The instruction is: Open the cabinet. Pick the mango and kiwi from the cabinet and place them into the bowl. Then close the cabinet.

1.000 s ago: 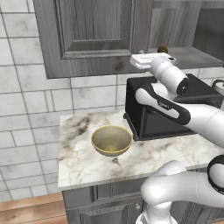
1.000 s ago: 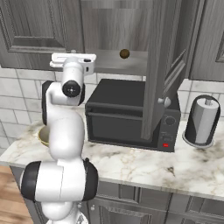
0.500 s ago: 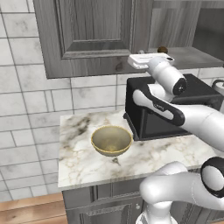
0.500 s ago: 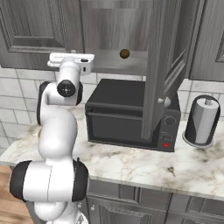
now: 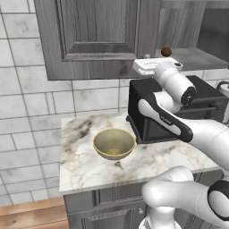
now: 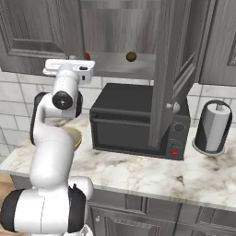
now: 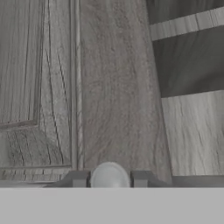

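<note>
The dark grey cabinet (image 5: pixel 96 38) has its left door slightly ajar, while its right door (image 6: pixel 173 69) stands swung open. In the hand view my gripper (image 7: pixel 109 179) is shut on the left door's round grey knob (image 7: pixel 109 174), one fingertip on each side. My hand (image 5: pixel 156 67) sits at that door's lower right corner. The brown kiwi (image 6: pixel 131 56) lies on the open shelf, seen also as the kiwi (image 5: pixel 166 52) just above my hand. A red sliver of the mango (image 6: pixel 87 56) peeks out behind my hand. The tan bowl (image 5: pixel 114 143) stands on the counter below.
A black toaster oven (image 6: pixel 133 120) stands on the marble counter (image 5: pixel 85 165) under the open shelf, right of the bowl. A grey canister (image 6: pixel 213 126) stands at the counter's far right. The open door's knob (image 6: pixel 171 107) hangs in front of the oven.
My hand has shifted a little to the left along the cabinet's lower edge and the arm's elbow has swung. The left door has begun to swing open; fruit and bowl have not moved.
</note>
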You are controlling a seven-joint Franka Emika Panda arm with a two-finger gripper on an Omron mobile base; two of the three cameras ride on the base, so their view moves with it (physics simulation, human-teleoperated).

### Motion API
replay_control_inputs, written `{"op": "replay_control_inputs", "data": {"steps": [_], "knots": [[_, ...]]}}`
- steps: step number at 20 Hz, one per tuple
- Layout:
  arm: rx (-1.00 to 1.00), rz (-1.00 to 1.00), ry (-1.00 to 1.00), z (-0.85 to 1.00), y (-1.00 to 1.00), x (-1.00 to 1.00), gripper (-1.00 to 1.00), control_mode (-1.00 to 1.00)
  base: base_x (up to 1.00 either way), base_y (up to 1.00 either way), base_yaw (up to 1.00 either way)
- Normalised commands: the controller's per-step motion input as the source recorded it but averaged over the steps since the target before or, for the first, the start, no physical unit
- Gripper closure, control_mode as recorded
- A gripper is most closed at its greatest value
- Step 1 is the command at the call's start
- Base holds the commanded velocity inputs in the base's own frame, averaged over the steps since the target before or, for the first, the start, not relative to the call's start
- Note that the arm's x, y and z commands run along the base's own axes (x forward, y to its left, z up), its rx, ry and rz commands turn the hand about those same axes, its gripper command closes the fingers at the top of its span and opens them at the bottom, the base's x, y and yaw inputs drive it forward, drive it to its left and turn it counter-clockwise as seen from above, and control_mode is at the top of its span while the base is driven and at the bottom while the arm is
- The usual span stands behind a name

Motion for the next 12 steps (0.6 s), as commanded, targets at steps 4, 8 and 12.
{"op": "replay_control_inputs", "data": {"steps": [4, 8, 12], "knots": [[0.0, -0.01, 0.0, 0.0, 0.0, -0.81, 1.0, -1.0, 0.0, 0.0, 0.0], [0.0, -0.03, 0.0, 0.0, 0.0, -0.89, 1.0, -1.0, 0.0, 0.0, 0.0], [0.0, -0.04, 0.0, 0.0, 0.03, -0.92, 1.0, -1.0, 0.0, 0.0, 0.0]]}}
